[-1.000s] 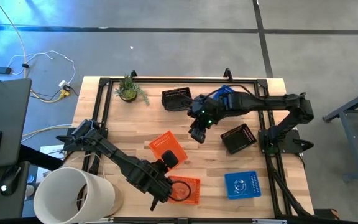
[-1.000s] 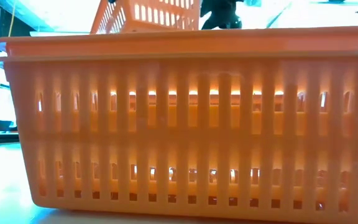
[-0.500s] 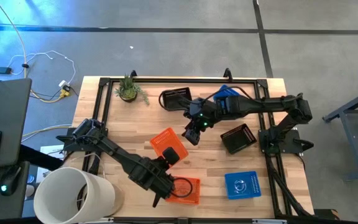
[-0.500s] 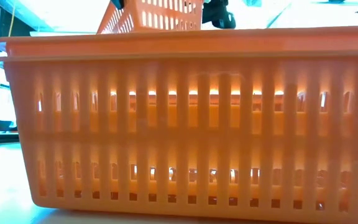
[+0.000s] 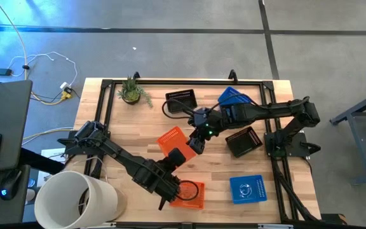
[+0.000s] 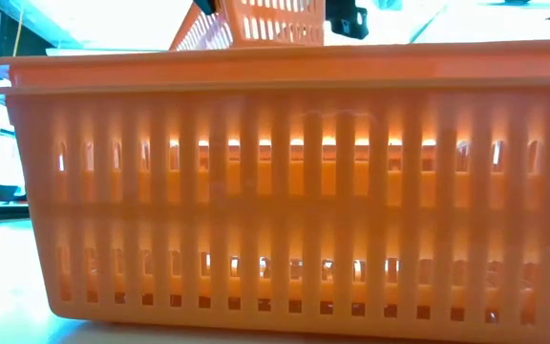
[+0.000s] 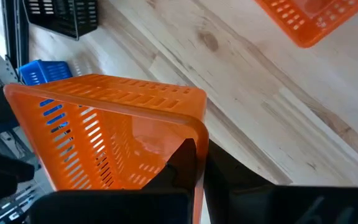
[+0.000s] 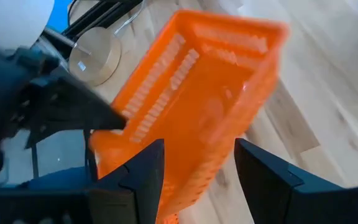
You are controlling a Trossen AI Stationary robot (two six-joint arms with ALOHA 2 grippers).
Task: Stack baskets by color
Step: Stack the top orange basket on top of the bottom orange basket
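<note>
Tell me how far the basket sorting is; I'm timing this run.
Done: two orange baskets stacked. In hand: left gripper holds an orange basket aloft, open right gripper at its other end. Left: black baskets, blue baskets lie apart.

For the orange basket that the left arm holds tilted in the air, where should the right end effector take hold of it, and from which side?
The free far rim of the tilted orange basket, opposite the wall pinched by the left end effector. That rim is lifted and bare, and its thin wall fits between open fingers. The right end effector should probably come from its own side, open and already facing it.
</note>
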